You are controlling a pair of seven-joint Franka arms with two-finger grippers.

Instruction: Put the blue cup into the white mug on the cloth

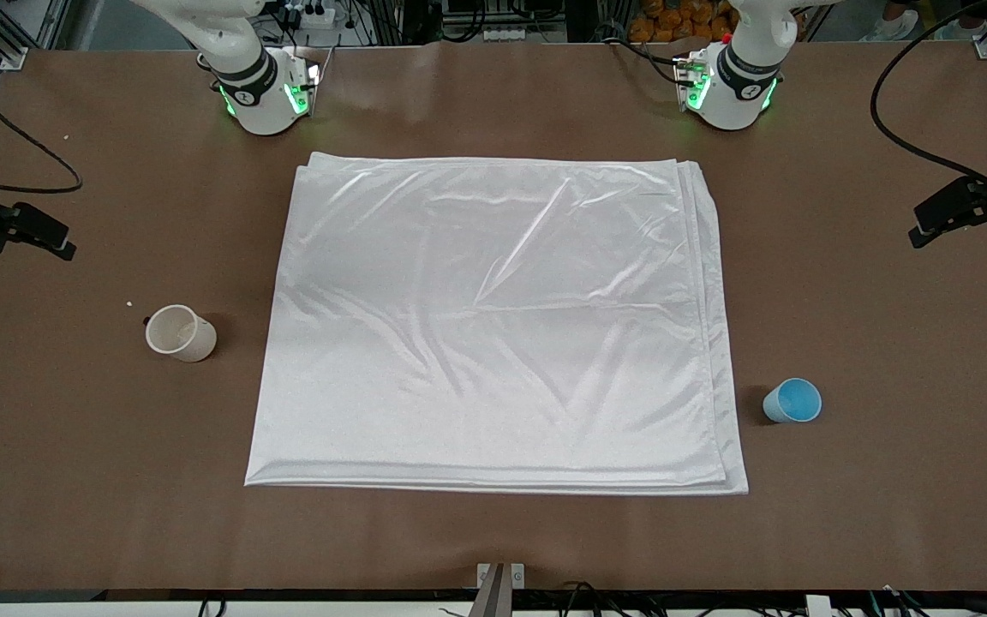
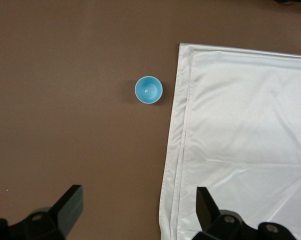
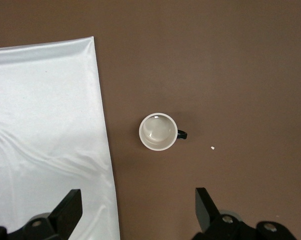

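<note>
I could read no words, brands or numbers anywhere. My arms' bases (image 1: 266,90) carried dark bands with small marks, perhaps a logo, but too small for me to make out. The cloth (image 1: 493,326), the mug (image 1: 180,332) and the cup (image 1: 792,401) bore no print that I saw.

Even overhead light, sharp pics; cloth (image 1: 493,326) glares (soft shadows).

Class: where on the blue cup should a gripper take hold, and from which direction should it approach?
Probably across the rim, from above. The blue cup stands upright, mouth open, handleless, apart from the cloth. The open left gripper suits it.
</note>
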